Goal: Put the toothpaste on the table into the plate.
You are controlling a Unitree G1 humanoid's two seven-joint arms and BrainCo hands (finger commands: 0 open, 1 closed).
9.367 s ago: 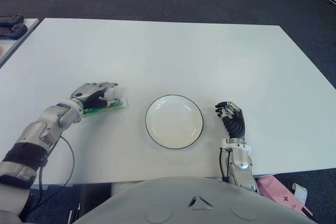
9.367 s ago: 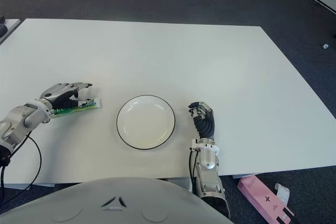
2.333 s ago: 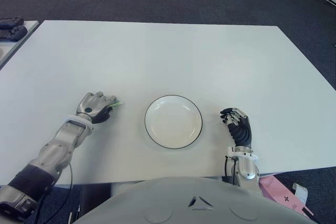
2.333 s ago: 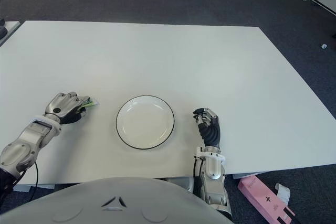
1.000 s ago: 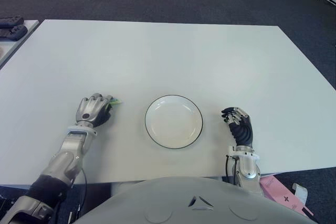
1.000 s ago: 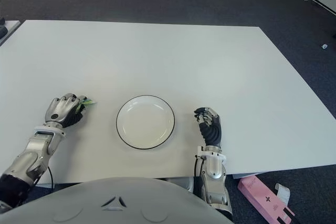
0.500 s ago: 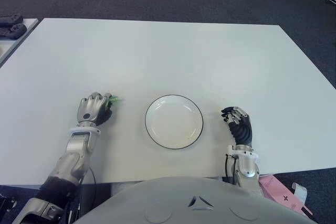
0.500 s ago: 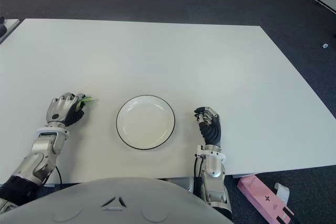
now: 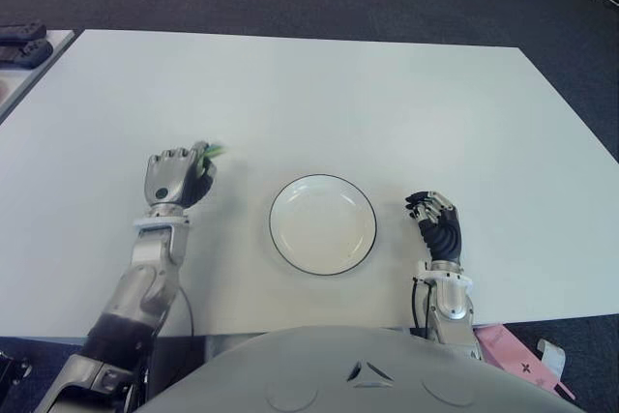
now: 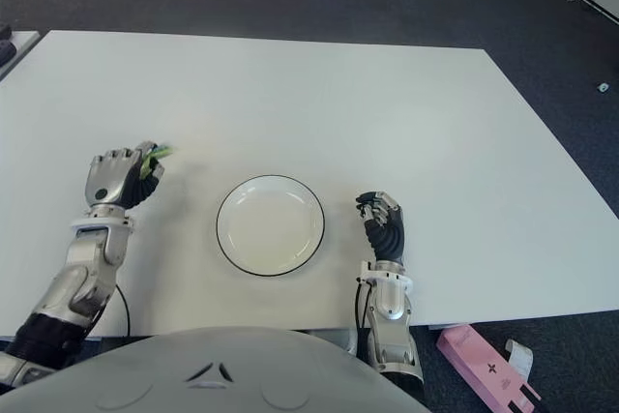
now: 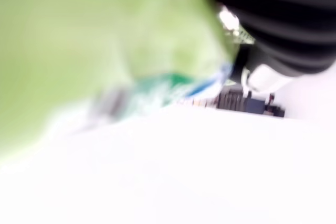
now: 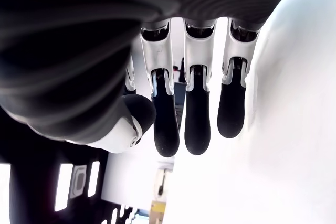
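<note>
My left hand point(image 9: 175, 179) is shut on the green toothpaste tube point(image 9: 214, 152), whose tip pokes out past the fingers; most of the tube is hidden in the fist. In the left wrist view the toothpaste point(image 11: 94, 40) fills the frame close up. This hand shows above the white table point(image 9: 387, 94), left of the white plate point(image 9: 323, 229) with a dark rim, and the plate holds nothing. My right hand point(image 9: 440, 229) stays idle just right of the plate, its fingers point(image 12: 197, 114) relaxed around nothing.
A pink box point(image 9: 508, 345) lies on the floor at the lower right. Dark objects point(image 9: 24, 45) sit on a neighbouring table at the far left. A thin cable point(image 9: 184, 307) hangs beside my left forearm.
My left hand has carried the toothpaste farther from my body and a little up, the forearm turning more lengthwise. The right hand has barely shifted.
</note>
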